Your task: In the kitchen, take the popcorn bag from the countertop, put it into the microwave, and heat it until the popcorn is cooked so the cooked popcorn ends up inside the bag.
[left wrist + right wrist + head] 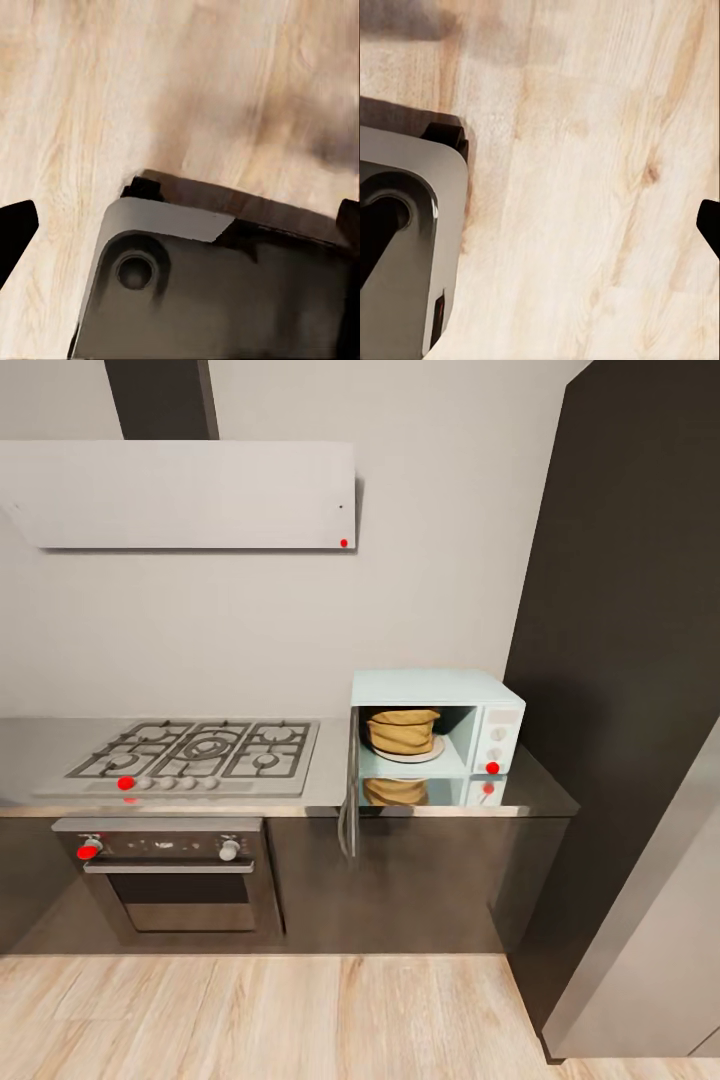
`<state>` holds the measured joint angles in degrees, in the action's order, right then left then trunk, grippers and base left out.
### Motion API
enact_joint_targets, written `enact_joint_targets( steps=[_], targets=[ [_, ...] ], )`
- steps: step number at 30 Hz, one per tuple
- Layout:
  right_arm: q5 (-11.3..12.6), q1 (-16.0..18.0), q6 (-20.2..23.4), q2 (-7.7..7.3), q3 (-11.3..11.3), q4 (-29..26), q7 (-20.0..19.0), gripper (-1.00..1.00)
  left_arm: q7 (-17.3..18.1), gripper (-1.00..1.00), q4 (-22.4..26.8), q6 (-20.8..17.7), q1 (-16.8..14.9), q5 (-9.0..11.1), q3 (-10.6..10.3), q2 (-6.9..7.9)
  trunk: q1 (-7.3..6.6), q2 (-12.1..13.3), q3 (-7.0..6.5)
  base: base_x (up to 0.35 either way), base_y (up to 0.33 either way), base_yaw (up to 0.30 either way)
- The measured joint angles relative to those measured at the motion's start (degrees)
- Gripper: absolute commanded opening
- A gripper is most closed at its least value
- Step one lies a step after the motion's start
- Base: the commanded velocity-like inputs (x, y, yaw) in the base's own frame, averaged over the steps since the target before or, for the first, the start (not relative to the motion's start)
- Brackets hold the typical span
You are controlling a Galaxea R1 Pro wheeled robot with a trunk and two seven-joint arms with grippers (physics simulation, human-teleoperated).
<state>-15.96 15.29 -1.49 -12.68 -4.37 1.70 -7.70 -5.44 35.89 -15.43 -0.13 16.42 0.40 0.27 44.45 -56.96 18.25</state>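
Fingers of both grippers are seen only as dark tips spread wide over the pale wooden floor point(585, 187), nothing held. Inside the open mint-blue microwave point(437, 686), at the grey steel countertop's point(330, 760) right end, the crumpled tan paper popcorn bag point(401, 730) is seated; it is judged light and crushable, best taken gently around its wrinkled sides.

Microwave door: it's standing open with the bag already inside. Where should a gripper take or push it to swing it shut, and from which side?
Judging from the head view, the microwave door stands edge-on, hinged at the microwave cavity's left. Best contact is probably its free front edge, farthest from the hinge, approached from the hob side and pushed rightward toward the popcorn bag.
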Motion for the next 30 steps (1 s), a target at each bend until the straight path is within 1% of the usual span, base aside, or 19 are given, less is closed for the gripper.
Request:
enact_joint_targets(
  steps=[1,2,4,5,7,9,10,13,14,15,17,18,20,21,22,23,26,28,30],
  targets=[
    [0.0,0.0,0.0,-0.03,0.0,0.0,0.0,1.0,0.0,1.0,11.9,-3.7,-0.1,0.0,0.0,0.02,0.0,0.0,-0.01,0.0,0.0,0.0],
    [0.0,0.0,-0.1,-0.08,0.0,0.0,0.0,1.0,0.1,1.0,18.6,-7.2,-0.1,0.0,0.0,0.04,0.0,0.0,-0.02,0.0,0.0,0.0],
    [0.0,0.0,0.0,-0.01,0.0,0.0,0.0,1.0,0.2,1.0,22.8,-10.2,-1.2,0.0,0.0,0.06,0.0,0.0,-0.01,0.0,0.0,0.0],
    [-0.1,0.0,0.0,-0.01,0.0,0.0,0.0,1.0,0.3,1.0,24.0,-10.8,-2.3,0.1,0.0,0.06,0.0,0.0,-0.01,0.0,0.0,0.0],
    [-0.1,0.0,-0.1,-0.07,0.0,0.0,0.0,1.0,0.7,1.0,25.5,-11.7,-6.6,0.3,0.1,0.03,0.0,0.0,-0.02,0.0,0.0,0.0],
    [-0.1,0.0,-0.1,-0.14,0.0,0.0,0.0,1.0,0.9,1.0,26.0,-12.1,-11.8,0.5,0.1,-0.07,0.0,0.0,-0.02,0.0,0.0,0.0],
    [-0.1,0.0,-0.1,-0.19,0.0,0.0,0.0,1.0,1.0,1.0,25.9,-12.2,-15.4,0.5,0.1,-0.1,0.0,0.0,-0.02,0.0,0.0,0.0],
    [-0.1,0.0,-0.1,-0.21,0.0,0.0,0.0,1.0,1.0,1.0,26.2,-12.3,-21.6,0.6,0.1,-0.11,0.0,0.0,-0.02,0.0,0.0,0.0],
    [-0.1,0.0,-0.2,-0.23,0.0,0.0,0.0,1.0,1.0,1.0,26.0,-12.5,-24.3,0.7,0.1,-0.11,0.0,0.0,-0.02,0.0,0.0,0.0],
    [-0.2,0.0,-0.3,-0.27,0.1,0.0,0.0,1.0,1.1,1.0,25.8,-13.7,-27.3,0.7,0.1,-0.11,0.0,0.0,-0.02,0.0,0.0,0.0],
    [-0.2,0.0,-0.5,-0.26,0.1,0.0,0.0,1.0,1.1,1.0,25.7,-18.9,-33.1,0.8,0.0,-0.3,0.0,0.0,-0.02,0.0,0.0,0.0],
    [-0.2,0.0,-0.5,-0.25,0.1,0.0,0.0,1.0,1.1,1.0,25.7,-20.4,-34.8,0.8,0.0,-0.42,0.0,0.0,-0.01,0.0,0.0,0.0],
    [-0.1,0.0,-0.6,-0.19,0.1,0.0,0.0,1.0,1.8,1.0,26.2,-22.8,-39.6,0.8,0.0,-0.63,0.0,0.0,-0.02,0.0,0.0,0.0],
    [0.0,0.0,-0.6,-0.11,0.1,0.0,0.0,1.0,3.5,1.0,26.3,-23.7,-41.8,1.0,0.0,-0.66,0.0,0.0,-0.02,0.0,0.0,0.0],
    [0.0,0.0,-0.6,-0.05,0.0,0.0,0.0,1.0,5.0,1.0,26.3,-24.5,-42.7,1.1,0.0,-0.64,0.0,0.0,-0.01,0.0,0.0,0.0],
    [0.1,0.0,-0.6,0.04,0.0,0.0,0.0,1.0,8.8,1.0,26.4,-25.8,-43.6,1.4,0.0,-0.62,0.0,0.0,-0.01,0.0,0.0,0.0],
    [0.2,-0.1,-0.5,0.43,0.0,0.1,0.0,1.0,23.6,1.0,26.5,-27.1,-45.4,0.9,-0.1,-0.5,0.0,0.0,-0.01,0.0,0.0,0.0],
    [0.2,-0.1,-0.5,0.59,0.0,0.1,0.0,1.0,30.4,1.0,27.4,-27.2,-45.8,0.6,-0.1,-0.4,0.0,0.0,-0.01,0.0,0.0,0.0],
    [0.3,-0.1,-0.6,0.59,0.0,0.1,0.0,1.0,34.7,1.0,28.3,-27.2,-45.9,0.4,-0.2,-0.36,0.0,0.0,-0.01,0.0,0.0,0.0]
  ],
)
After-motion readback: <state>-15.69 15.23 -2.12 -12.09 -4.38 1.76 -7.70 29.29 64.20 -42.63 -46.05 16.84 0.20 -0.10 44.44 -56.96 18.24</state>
